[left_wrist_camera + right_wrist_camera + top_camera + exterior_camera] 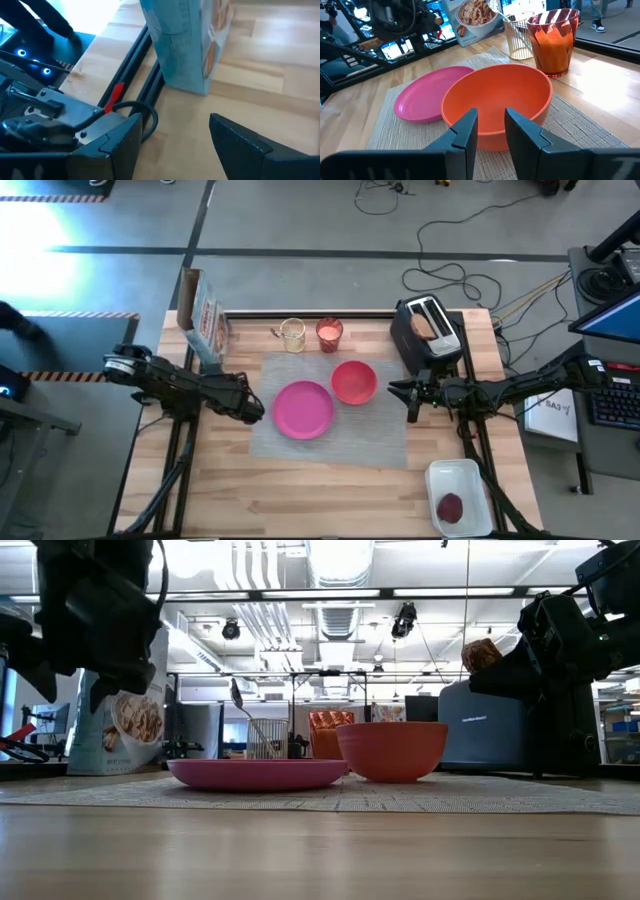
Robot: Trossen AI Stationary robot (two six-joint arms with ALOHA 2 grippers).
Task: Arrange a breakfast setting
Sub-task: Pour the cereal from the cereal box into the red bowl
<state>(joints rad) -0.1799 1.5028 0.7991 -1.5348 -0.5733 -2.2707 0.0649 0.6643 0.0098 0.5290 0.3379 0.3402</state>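
Wooden surface (330, 490) held placemat (385, 442), plate (304, 410), bowl (354, 382); left pincer (256, 411) open, empty; right pincer (404, 397) narrowly parted, empty.

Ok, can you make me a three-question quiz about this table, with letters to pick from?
1. Where is the bowl?
A. on the placemat, beside the plate
B. on the toaster
C. on the floor

2. What colour is the plate?
A. blue
B. pink
C. green

3. What does the left end effector hold?
A. a spoon
B. the bowl
C. nothing

Answers:
1 A: the high view shows the bowl on the mat next to the plate.
2 B: the plate is pink in every view showing it.
3 C: its fingers stand apart over bare wood by the cereal box.
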